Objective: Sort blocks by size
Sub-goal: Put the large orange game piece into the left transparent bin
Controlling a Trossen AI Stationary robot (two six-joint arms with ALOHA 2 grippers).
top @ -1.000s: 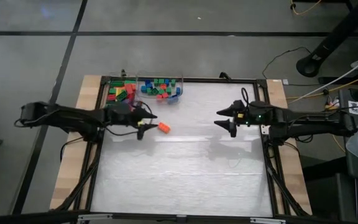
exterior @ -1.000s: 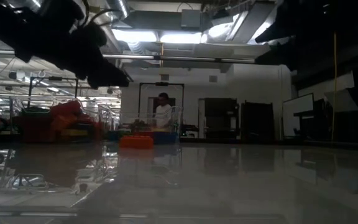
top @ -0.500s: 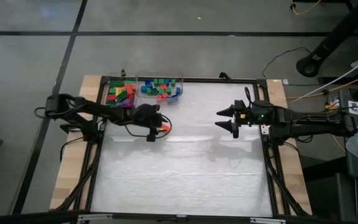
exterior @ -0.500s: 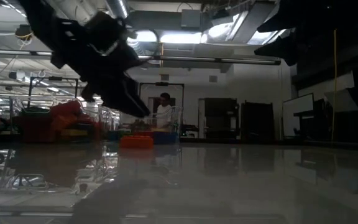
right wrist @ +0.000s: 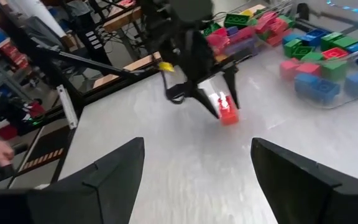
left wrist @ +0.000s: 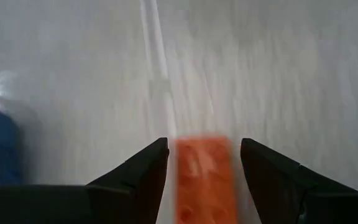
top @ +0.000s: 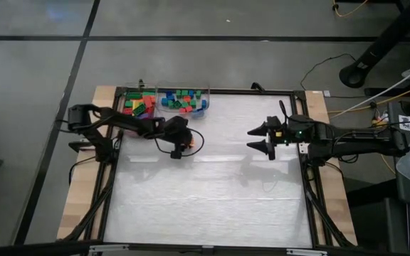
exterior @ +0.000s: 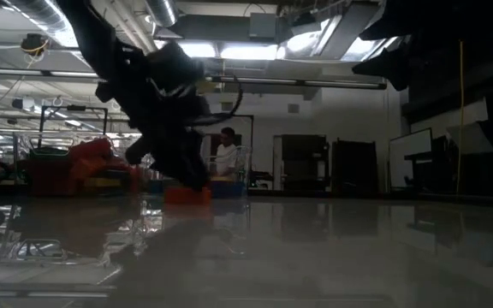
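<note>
Left pincer [left wrist: 204, 158] straddling a lone orange block [left wrist: 205, 180] on the bench [top: 212, 192]; pick in hand.
Fingers stand apart either side of the block, not yet clenched; next, judged: close, lift, carry to a tray. Right pincer [top: 262, 139] waits spread wide, mid-bench. Farther off, sorted blocks [top: 184, 99] fill the clear trays at the far edge.

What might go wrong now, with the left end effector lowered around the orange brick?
1. The left end effector straddles the orange brick with gaps on both sides, so closing could push it askew.
2. The clear bins of sorted blocks stand close behind; a hurried lift might knock them.
The right end effector waits open, apart.
</note>
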